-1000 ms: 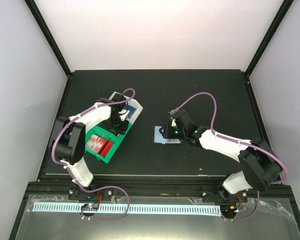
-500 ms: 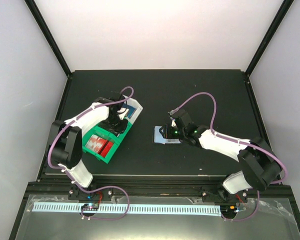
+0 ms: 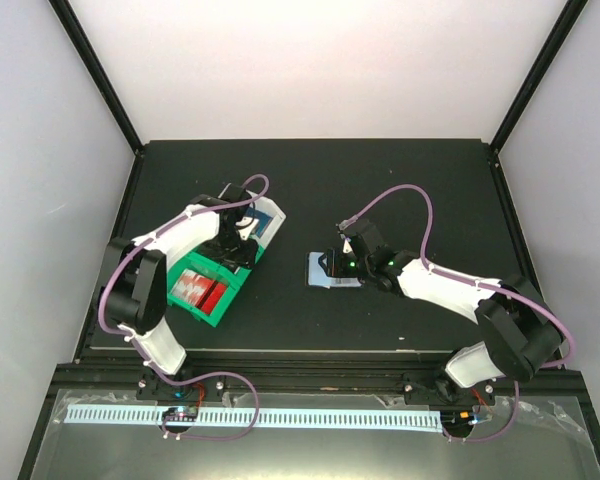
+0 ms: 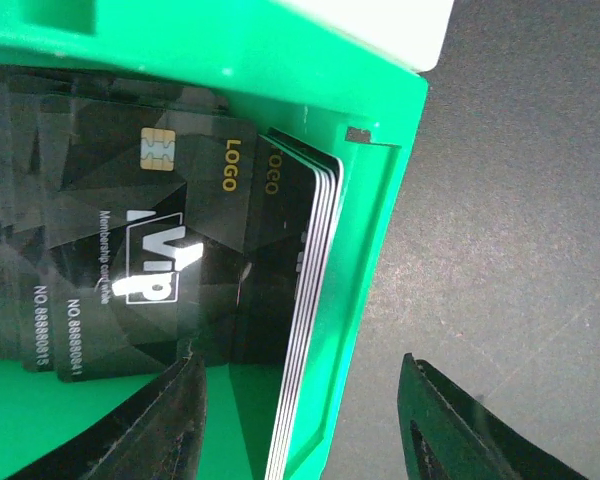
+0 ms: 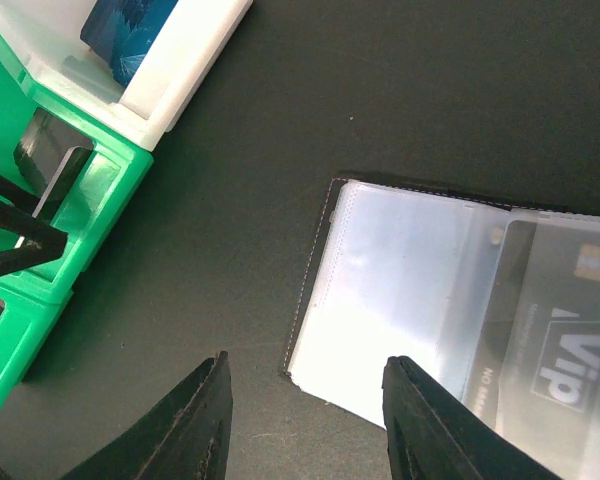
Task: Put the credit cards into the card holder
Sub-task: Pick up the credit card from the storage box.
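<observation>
The card holder lies open mid-table, its light inside up. In the right wrist view the card holder shows clear pockets, with one black VIP card tucked in a right-hand pocket. My right gripper is open just above the holder's near left corner, holding nothing. A stack of black VIP credit cards stands in a compartment of the green tray. My left gripper is open, one finger inside the tray by the cards and the other finger outside the tray wall.
The green tray sits at the left and also holds red cards. A white tray with a blue card adjoins its far end; it also shows in the right wrist view. The black mat ends at the enclosure walls.
My left gripper has shifted slightly over the green tray's black-card compartment. My right gripper and the card holder have not moved.
</observation>
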